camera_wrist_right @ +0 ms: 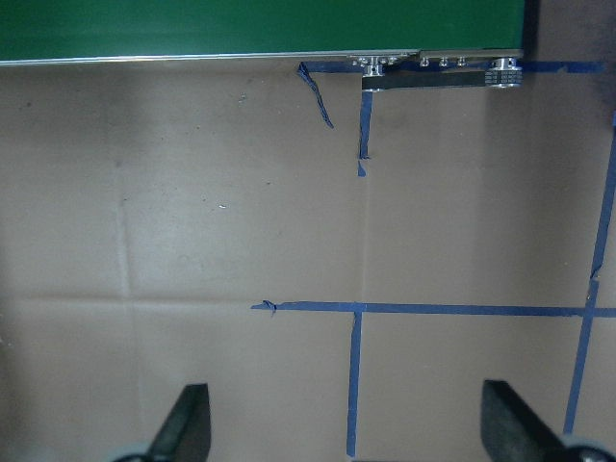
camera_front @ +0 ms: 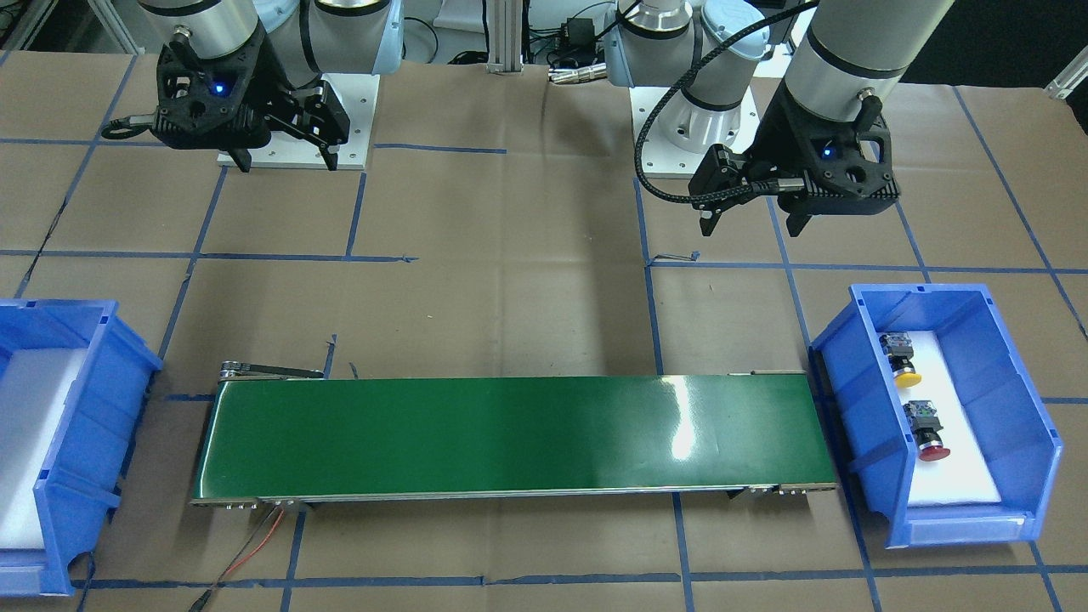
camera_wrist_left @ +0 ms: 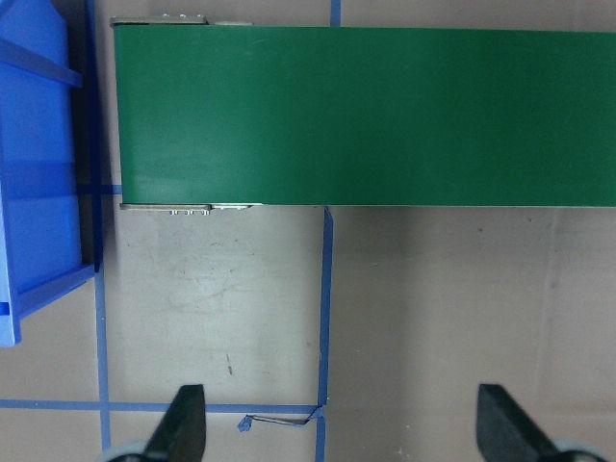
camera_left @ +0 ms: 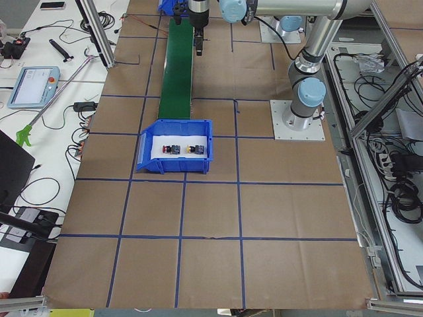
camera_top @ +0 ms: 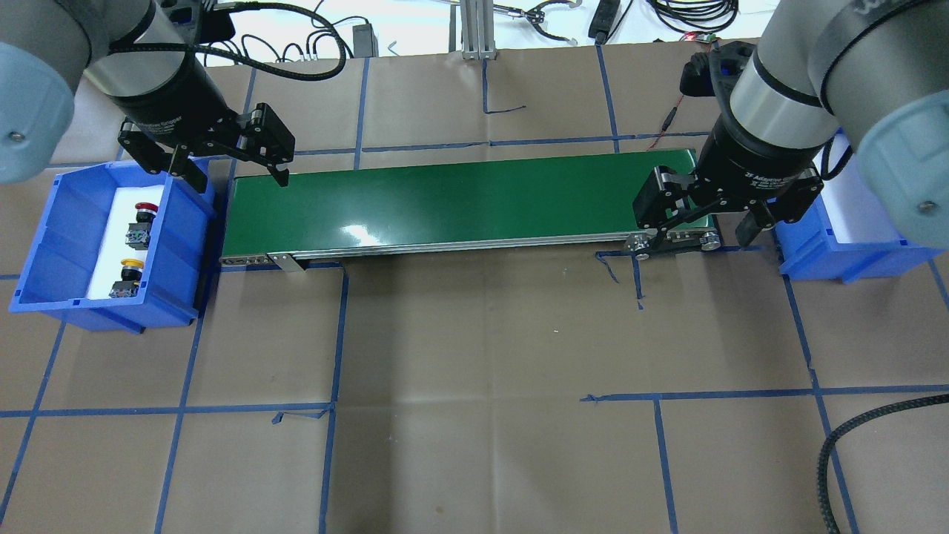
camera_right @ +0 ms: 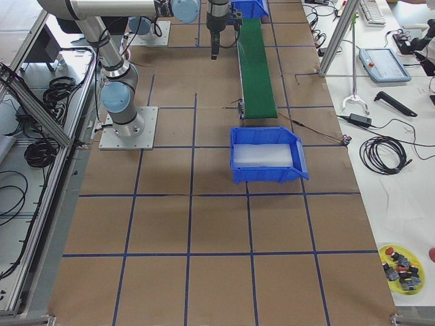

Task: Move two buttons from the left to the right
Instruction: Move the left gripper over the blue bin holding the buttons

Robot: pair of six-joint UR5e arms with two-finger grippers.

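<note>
The yellow-capped button (camera_top: pixel 131 265) and the red-capped button (camera_top: pixel 146 210) lie on white foam in the blue bin (camera_top: pixel 44 245) at the table's left end. They also show in the front view, yellow (camera_front: pixel 903 361) and red (camera_front: pixel 928 433). My left gripper (camera_top: pixel 239 178) is open and empty. It hangs above the paper next to the green conveyor belt's (camera_top: pixel 460 200) left end, beside the bin. In its wrist view the fingertips (camera_wrist_left: pixel 183 423) stand wide apart over bare paper. My right gripper (camera_top: pixel 693 226) is open and empty over the paper next to the belt's right end.
A second blue bin (camera_top: pixel 852 245) with white foam inside stands at the belt's right end, with no buttons in it (camera_right: pixel 266 155). Brown paper with blue tape lines covers the table. A yellow plate (camera_right: pixel 401 261) with spare buttons sits on a side bench.
</note>
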